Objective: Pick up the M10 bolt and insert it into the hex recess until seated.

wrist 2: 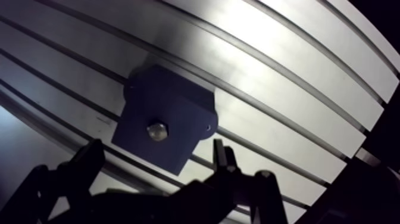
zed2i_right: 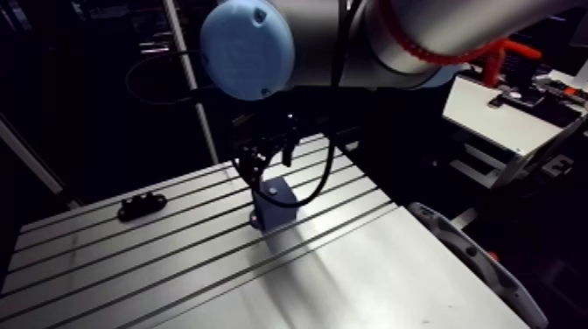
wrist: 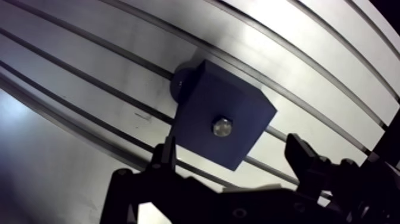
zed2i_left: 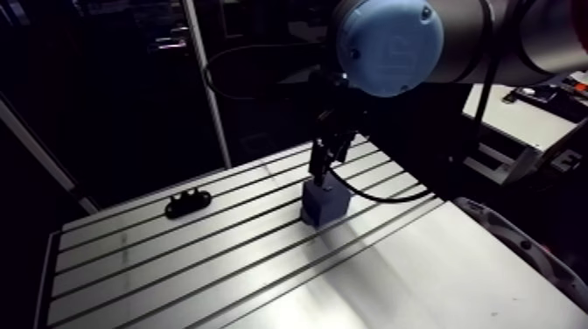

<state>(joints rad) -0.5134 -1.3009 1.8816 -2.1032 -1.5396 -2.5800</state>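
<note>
The silvery hex-headed M10 bolt (wrist: 222,126) is seen seated in the dark-blue block (wrist: 199,98); the jaws are held apart, empty

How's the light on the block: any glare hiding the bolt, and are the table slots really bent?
Wrist view: the bolt head glints, plain against the dark blue block; glare whitens the table beyond it; the slots curve only through the wide lens. Arm view: the gripper is a dark shape.
</note>
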